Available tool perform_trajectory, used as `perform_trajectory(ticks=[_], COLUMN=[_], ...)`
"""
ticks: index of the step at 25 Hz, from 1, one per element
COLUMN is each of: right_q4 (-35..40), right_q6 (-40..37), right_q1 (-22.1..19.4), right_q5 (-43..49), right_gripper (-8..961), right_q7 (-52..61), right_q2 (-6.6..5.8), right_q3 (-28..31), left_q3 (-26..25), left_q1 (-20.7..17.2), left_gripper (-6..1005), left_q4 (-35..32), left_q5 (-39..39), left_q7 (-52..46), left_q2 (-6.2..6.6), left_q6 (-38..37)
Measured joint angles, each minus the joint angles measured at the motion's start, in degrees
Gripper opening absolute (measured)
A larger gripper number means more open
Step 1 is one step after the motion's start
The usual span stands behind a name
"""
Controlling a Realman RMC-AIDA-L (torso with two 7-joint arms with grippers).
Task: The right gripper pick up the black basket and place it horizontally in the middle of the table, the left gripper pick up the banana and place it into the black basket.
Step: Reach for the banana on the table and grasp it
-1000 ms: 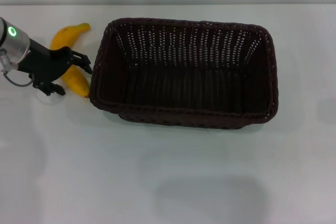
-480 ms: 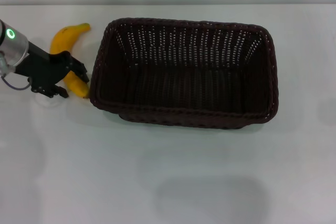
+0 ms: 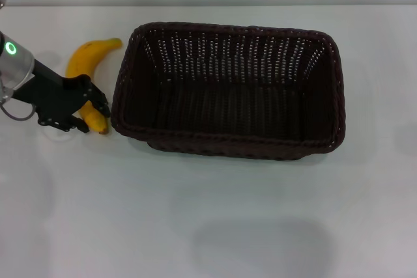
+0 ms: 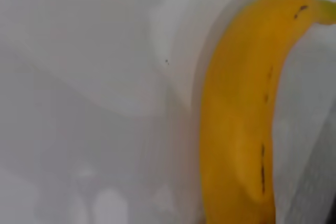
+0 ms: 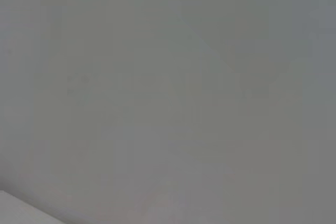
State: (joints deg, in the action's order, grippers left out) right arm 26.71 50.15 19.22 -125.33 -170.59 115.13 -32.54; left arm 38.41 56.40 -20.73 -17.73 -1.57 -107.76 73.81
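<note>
The black basket (image 3: 229, 142) stands lengthwise across the middle of the white table (image 3: 215, 226), open side up and empty. The yellow banana (image 3: 83, 60) lies just off the basket's left end, its stem pointing to the far side. My left gripper (image 3: 91, 114) is low over the banana's near end, with its black fingers closed around that end. The left wrist view shows the banana (image 4: 239, 119) close up against the table. My right gripper is out of view, and the right wrist view shows only a plain grey surface.
The basket's left wall (image 3: 120, 96) is right beside the left gripper and the banana. Bare table lies in front of the basket and along the far edge.
My left gripper has slid toward the near side along the banana and its fingers have drawn together on it. The banana has shifted and turned slightly, its stem now nearer the basket.
</note>
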Motion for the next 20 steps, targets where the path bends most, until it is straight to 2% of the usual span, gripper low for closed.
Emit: perform_trajectory(ticks=[4, 11, 20], right_q4=[0.0, 0.2, 0.64], right_q6=[0.47, 2.21, 3.51], right_q1=[-0.45, -1.76, -2.61], right_q5=[0.0, -0.12, -0.41], right_gripper=[347, 347, 348], right_q7=[0.0, 0.0, 0.02], right_q2=[0.0, 0.0, -0.09], right_q3=[0.07, 0.53, 1.26], left_q3=[0.05, -0.4, -0.01], left_q1=[-0.25, -2.92, -2.87], left_gripper=[463, 458, 454], left_q4=[-0.98, -7.84, -14.21], left_q5=[0.0, -1.12, -3.04], left_q7=[0.02, -0.28, 1.15], left_q2=[0.11, 0.07, -0.16], left_q6=[0.37, -0.04, 3.97])
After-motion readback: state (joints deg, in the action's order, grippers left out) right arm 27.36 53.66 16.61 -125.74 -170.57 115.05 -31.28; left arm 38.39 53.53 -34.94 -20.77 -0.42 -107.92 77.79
